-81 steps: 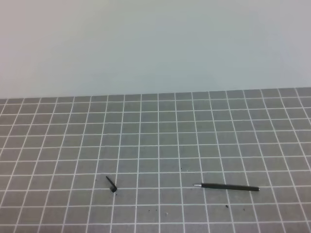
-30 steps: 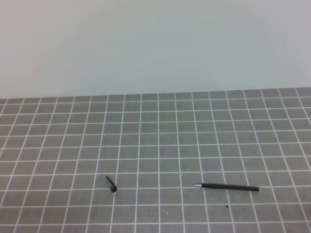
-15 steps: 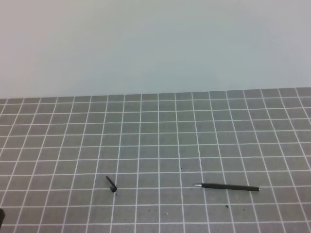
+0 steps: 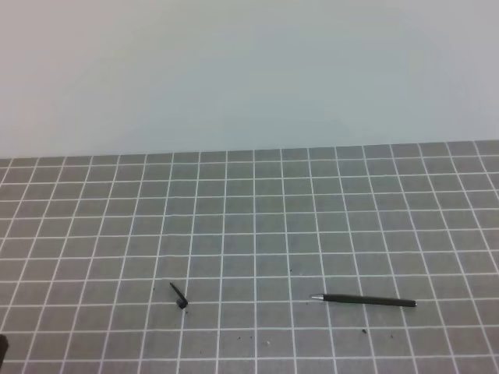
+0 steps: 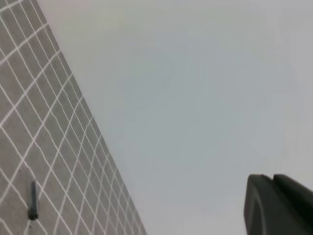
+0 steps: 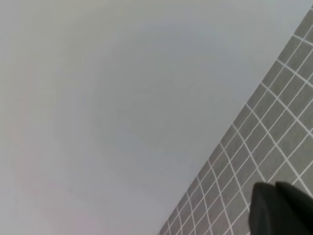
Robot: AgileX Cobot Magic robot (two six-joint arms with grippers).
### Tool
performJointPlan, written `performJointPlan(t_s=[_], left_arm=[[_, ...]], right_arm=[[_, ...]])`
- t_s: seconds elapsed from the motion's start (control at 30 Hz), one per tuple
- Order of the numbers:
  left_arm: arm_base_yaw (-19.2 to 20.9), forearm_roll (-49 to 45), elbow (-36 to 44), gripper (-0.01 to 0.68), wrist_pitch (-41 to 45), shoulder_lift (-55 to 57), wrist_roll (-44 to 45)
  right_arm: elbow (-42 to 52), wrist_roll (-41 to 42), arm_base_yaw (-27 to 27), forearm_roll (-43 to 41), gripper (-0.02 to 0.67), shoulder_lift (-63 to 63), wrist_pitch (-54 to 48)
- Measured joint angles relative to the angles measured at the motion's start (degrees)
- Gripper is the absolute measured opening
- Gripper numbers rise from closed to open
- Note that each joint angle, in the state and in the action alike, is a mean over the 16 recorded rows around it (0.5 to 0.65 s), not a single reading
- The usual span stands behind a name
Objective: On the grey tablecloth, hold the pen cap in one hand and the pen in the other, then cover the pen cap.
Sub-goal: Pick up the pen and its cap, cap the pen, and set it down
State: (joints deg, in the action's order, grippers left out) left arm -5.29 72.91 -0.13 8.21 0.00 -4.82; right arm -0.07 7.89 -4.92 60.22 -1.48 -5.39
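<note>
- The grey tablecloth [image 4: 327, 226] covers the counter from its near edge to its far edge, where a plain pale wall [image 4: 249, 70] rises; thin white lines divide the cloth into small squares.
- The pen cap [image 4: 179, 295] lies on the cloth toward the near edge, left of the middle; it is short and black, with its thin clip slanting up and to the left from the stubby end.
- The pen [image 4: 363, 300] lies flat on the cloth toward the near edge, right of the middle, well apart from the cap; its silvery tip points left toward the cap and its black barrel runs almost parallel to the near edge.
- A few small dark specks [image 4: 364, 332] dot the cloth just nearer than the pen and cap.
- The left tool [image 5: 279, 204] shows only as a dark shape in the lower right corner of the left wrist view; its jaws are closed together with nothing between them; that same view catches the pen cap low at its left side, lying on the gridded cloth.
- The right tool [image 6: 279, 209] shows as a dark shape in the lower right corner of the right wrist view, above the cloth grid; its jaws are likewise closed and hold nothing.
- A sliver of something dark [image 4: 2, 348] sits at the left edge of the high view near the counter's near left corner; too little shows to say what it is.
</note>
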Motion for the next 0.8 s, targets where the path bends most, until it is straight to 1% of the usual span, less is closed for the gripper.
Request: performJointPlan(t_s=[0.1,0.23,0.4,0.5,0.63,0.8], left_arm=[[0.0,1.4,-0.8,-0.004,1.0,0.0,5.5],[0.0,3.2,-3.2,-0.004,2.6,0.0,15.9],[0.0,4.3,-7.3,-0.004,4.9,0.2,30.6],[0.0,3.5,-10.2,-0.004,6.6,1.2,37.7],[0.0,0.2,-14.1,-0.003,10.1,4.3,42.9],[0.0,-7.6,-18.9,-0.003,15.9,10.9,44.7]], right_arm=[[-0.9,2.5,0.0,0.2,0.008,0.0,-0.8],[-3.4,7.9,0.0,0.3,0.008,0.1,-2.4],[-8.2,17.7,0.3,0.3,0.008,1.3,-5.4],[-11.5,24.1,1.2,0.3,0.008,2.9,-6.4],[-15.3,32.1,3.1,0.3,0.008,6.3,-6.6],[-19.4,41.1,5.7,0.2,0.008,12.4,-8.0]])
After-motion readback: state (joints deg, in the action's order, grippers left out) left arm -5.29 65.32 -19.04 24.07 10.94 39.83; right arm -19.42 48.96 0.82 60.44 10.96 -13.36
